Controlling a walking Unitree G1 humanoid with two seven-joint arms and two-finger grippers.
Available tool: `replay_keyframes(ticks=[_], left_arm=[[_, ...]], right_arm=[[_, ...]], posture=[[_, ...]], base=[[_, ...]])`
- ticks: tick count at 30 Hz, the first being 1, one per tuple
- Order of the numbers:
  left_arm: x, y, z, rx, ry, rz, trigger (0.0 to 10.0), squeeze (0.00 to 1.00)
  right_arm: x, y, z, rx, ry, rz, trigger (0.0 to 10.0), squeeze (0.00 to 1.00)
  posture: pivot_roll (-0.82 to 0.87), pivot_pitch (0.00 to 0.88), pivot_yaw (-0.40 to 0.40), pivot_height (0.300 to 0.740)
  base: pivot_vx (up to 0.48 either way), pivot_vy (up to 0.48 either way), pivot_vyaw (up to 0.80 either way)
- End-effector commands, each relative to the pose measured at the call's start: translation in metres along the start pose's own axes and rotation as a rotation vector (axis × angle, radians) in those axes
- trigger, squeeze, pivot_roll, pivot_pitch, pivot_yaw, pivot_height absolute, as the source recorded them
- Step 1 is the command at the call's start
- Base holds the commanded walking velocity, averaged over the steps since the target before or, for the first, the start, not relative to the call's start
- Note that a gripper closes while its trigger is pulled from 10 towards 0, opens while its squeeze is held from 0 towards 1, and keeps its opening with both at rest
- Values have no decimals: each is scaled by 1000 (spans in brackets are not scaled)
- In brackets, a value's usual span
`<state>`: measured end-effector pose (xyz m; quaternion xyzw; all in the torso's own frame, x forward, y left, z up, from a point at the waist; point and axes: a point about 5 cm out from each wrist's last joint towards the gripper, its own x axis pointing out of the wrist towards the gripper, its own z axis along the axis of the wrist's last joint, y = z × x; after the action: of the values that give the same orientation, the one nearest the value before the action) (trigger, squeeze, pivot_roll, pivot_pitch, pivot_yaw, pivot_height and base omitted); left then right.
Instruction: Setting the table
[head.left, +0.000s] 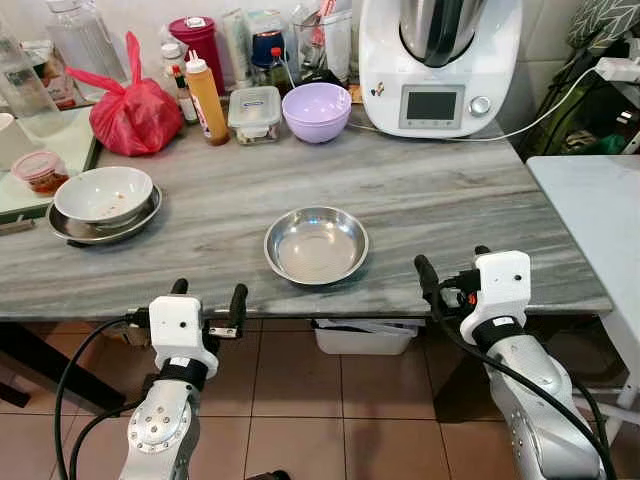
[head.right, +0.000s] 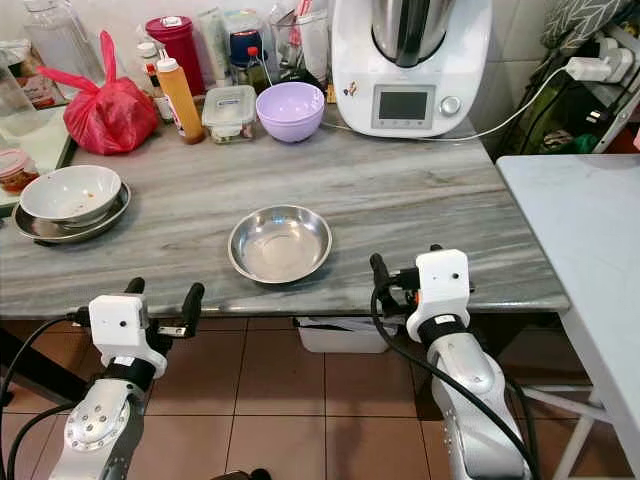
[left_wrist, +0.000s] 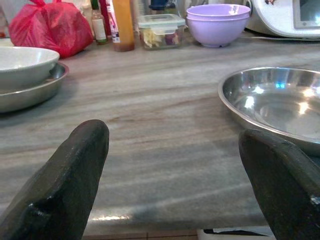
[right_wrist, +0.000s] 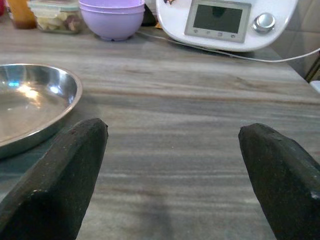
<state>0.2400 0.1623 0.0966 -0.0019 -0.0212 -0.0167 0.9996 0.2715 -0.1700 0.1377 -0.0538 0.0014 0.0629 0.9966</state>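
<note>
Standing at the near edge of the grey stone counter, the robot holds both arms low, seemingly ready to reach in. Over at nine o'clock a white bowl sits nested in a steel plate, likely stacked for carrying together. The left claw hovers just off the counter's edge at seven o'clock, fingers spread wide and gripping nothing. Dead centre lies the empty steel dish, close to the front edge, between the two claws and touching neither. Behind it, at twelve o'clock, two lilac bowls stand stacked. The right claw waits at five o'clock, fingers likewise spread and empty.
</note>
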Motion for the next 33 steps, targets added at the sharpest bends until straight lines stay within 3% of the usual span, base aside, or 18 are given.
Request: replay_keyframes(ticks=[1, 3, 5, 10, 16, 33], left_arm=[[0, 7, 1, 23, -2, 35, 10000, 0], [0, 9, 1, 25, 1, 45, 10000, 0], [-1, 10, 2, 28, 0, 56, 10000, 0], [0, 13, 2, 27, 4, 79, 10000, 0], [-1, 13, 1, 28, 17, 75, 10000, 0], [7, 11, -1, 67, 43, 85, 10000, 0]], right_arm=[[2, 0, 3, -3, -7, -7, 10000, 0], [2, 1, 4, -37, -15, -12, 10000, 0], [2, 8, 4, 39, -25, 44, 10000, 0], [4, 13, 2, 4, -11, 62, 10000, 0], [5, 13, -4, -26, 29, 68, 10000, 0], [14, 13, 5, 30, -16, 70, 10000, 0]], posture=[[-111, 72, 73, 740], [-111, 71, 70, 740], [-106, 71, 69, 740], [-97, 75, 69, 740], [-92, 74, 73, 740], [-88, 65, 71, 740]], base=[[0, 0, 0], [0, 0, 0], [0, 0, 0], [0, 0, 0], [0, 0, 0], [0, 0, 0]])
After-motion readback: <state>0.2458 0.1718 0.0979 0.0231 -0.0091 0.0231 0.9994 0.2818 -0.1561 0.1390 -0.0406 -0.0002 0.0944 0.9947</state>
